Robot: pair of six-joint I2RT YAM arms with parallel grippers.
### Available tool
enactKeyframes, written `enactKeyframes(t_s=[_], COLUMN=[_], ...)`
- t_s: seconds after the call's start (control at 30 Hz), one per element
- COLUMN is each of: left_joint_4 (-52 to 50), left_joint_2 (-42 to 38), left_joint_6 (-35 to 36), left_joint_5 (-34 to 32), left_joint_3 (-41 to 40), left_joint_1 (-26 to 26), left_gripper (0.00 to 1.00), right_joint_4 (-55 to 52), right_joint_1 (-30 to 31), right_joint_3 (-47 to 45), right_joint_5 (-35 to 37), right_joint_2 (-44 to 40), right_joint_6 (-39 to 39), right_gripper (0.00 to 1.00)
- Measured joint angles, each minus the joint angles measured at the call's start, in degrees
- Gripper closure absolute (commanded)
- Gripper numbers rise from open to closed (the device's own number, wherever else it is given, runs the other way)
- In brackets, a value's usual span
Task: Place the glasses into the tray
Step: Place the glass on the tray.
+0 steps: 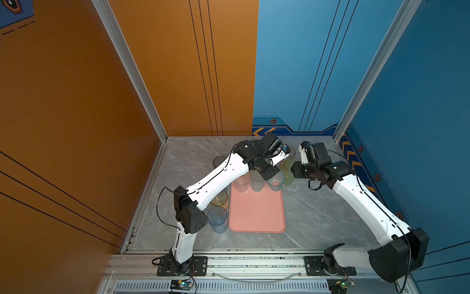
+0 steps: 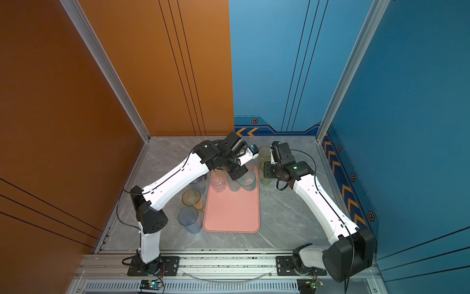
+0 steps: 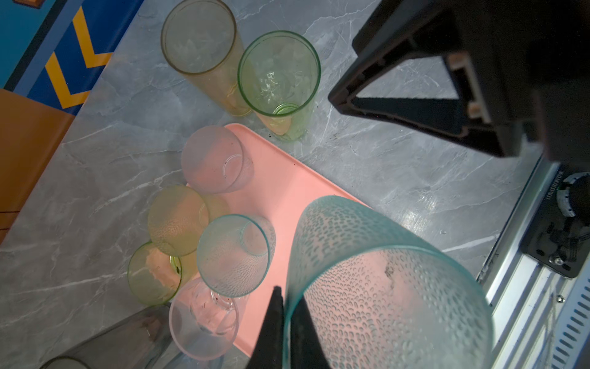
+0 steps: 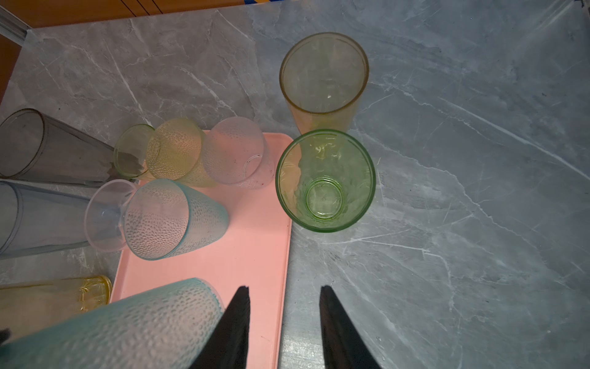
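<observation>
In the left wrist view my left gripper (image 3: pixel 289 319) is shut on the rim of a teal dimpled glass (image 3: pixel 383 287), one finger inside the wall and one outside. The glass hangs tilted over the salmon-pink tray (image 1: pixel 256 216). My right gripper (image 4: pixel 284 300) stands open and empty over the tray's right edge (image 4: pixel 285 255), with the held teal glass (image 4: pixel 127 326) beside it. At the tray's far end stand a second teal glass (image 4: pixel 172 217) and a frosted pinkish glass (image 4: pixel 236 153). A green glass (image 4: pixel 325 182) and a tall yellowish glass (image 4: pixel 324 83) stand on the table just off the tray.
Left of the tray stand an amber glass (image 1: pixel 218 198), a blue glass (image 1: pixel 217 219) and a grey glass (image 4: pixel 32 143). A yellow dimpled glass (image 4: pixel 177 150), a small green one (image 4: pixel 134 153) and a clear one (image 4: pixel 105 214) crowd the tray's far left corner. Walls enclose three sides.
</observation>
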Motion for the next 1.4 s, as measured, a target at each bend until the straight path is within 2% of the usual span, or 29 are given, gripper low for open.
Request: enactKeyframes(t_s=[0.43, 1.4], left_joint_4=[-6.0, -7.8], left_joint_2=[15.1, 24.9], left_joint_6=[2.6, 6.1], left_joint_5=[-1.2, -2.0], left_joint_3=[14.5, 21.8], left_joint_1=[0.0, 2.9], left_gripper=[0.93, 0.93], right_joint_4=[0.0, 0.8], right_joint_1=[-3.0, -3.9], right_joint_3=[-0.4, -1.6], right_joint_5=[-2.0, -5.3], right_joint_2=[-0.9, 2.2], right_joint_6=[-0.3, -1.7], right_gripper=[0.64, 0.64])
